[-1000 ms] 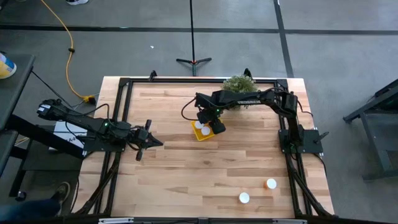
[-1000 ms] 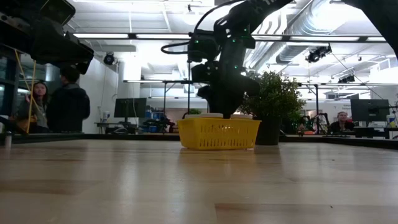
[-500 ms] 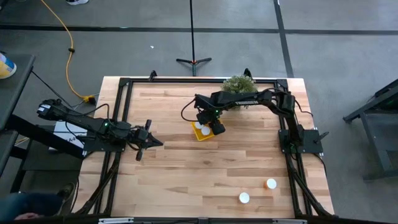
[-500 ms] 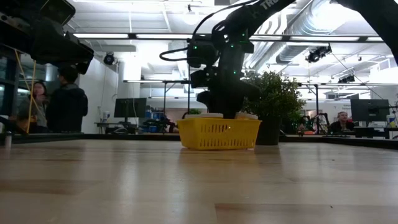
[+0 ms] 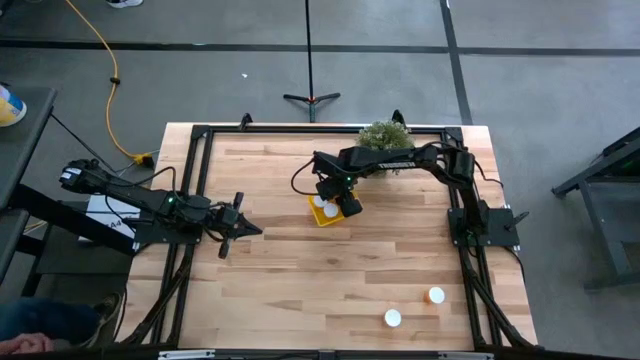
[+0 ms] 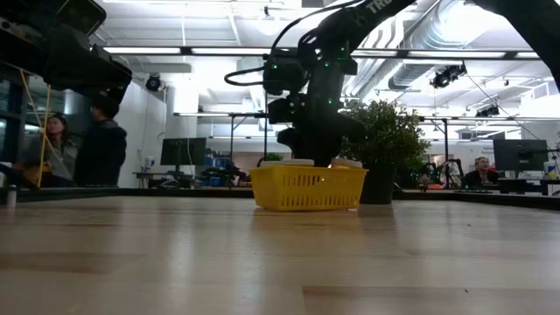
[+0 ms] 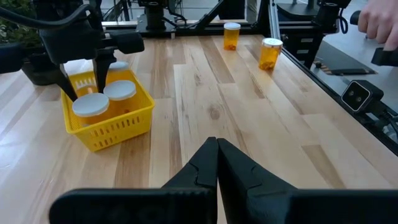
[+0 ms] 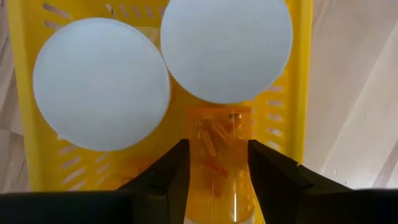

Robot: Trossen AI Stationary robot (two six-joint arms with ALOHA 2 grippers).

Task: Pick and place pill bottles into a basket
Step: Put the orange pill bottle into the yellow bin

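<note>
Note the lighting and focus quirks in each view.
Low view: bright ceiling lights backlight the right arm into a silhouette over the basket; the near tabletop is soft. Right wrist view: white caps look washed out. Left wrist view: even light, faint sheen on the wood.

White capitals "TR", the start of a longer word cut off by the frame edge, stand on the dark upper link of the right arm point(image 6: 372, 9) in the low view. In the high view, "A4" is legible on the white sheet at left.
</note>
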